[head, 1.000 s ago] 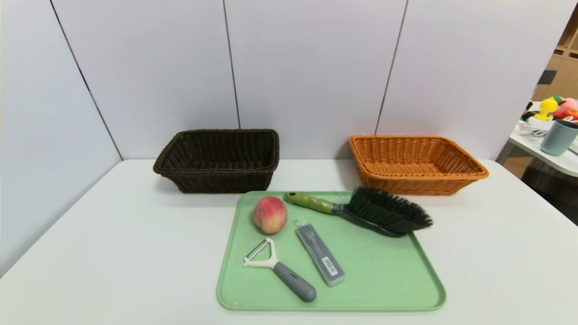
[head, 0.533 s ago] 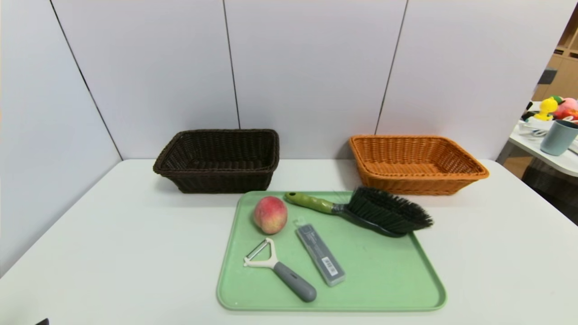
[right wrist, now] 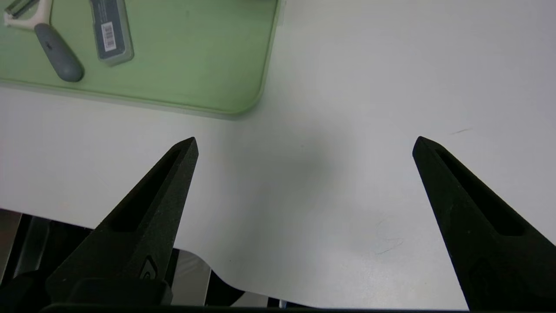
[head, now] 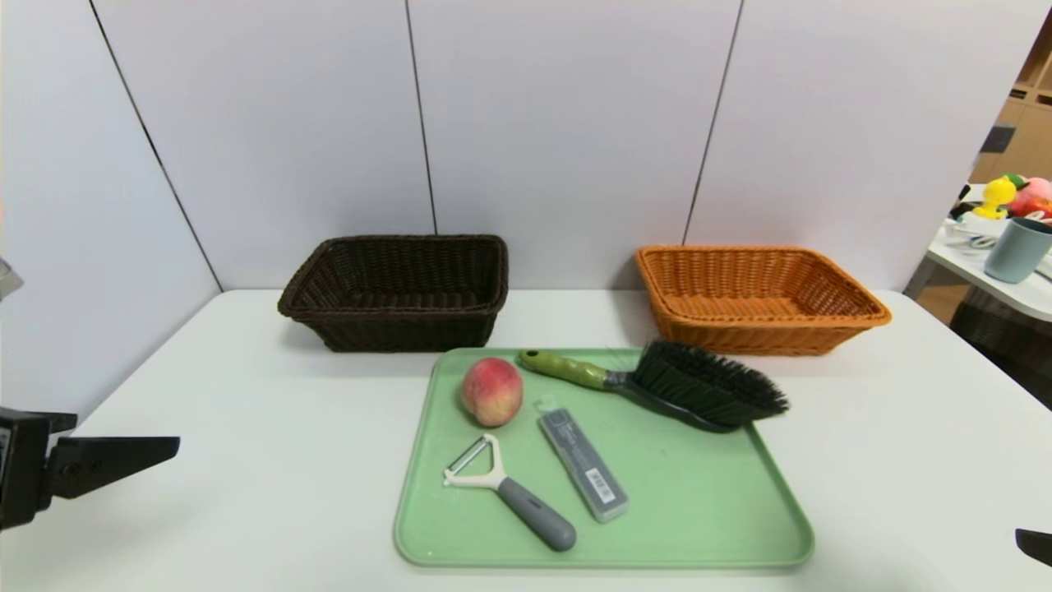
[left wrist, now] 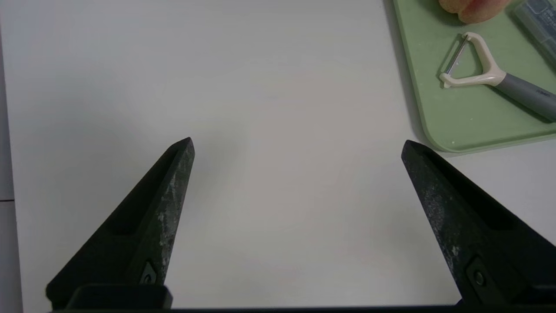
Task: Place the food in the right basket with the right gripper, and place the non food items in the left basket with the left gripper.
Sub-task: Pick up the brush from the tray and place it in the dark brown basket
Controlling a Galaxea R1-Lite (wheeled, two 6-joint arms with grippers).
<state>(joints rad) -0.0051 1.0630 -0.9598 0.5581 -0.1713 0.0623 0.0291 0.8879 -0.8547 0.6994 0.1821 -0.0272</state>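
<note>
Left gripper (left wrist: pixel 298 148), jaws wide apart and holding nothing, hangs above the table (head: pixel 271 477); the peach (head: pixel 492 392), peeler (head: pixel 526 506), case (head: pixel 583 464) and brush (head: pixel 699 385) lie on the green tray (head: pixel 690 526); right gripper (right wrist: pixel 305 146), equally wide and empty, hovers over the table's right side

Pinkish-red peach (head: pixel 492 392), yellow-patched; plain green tray (head: pixel 699 510).

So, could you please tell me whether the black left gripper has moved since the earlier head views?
Yes, the black left gripper has come into the head view from the left edge, toward the green rectangular tray.
</note>
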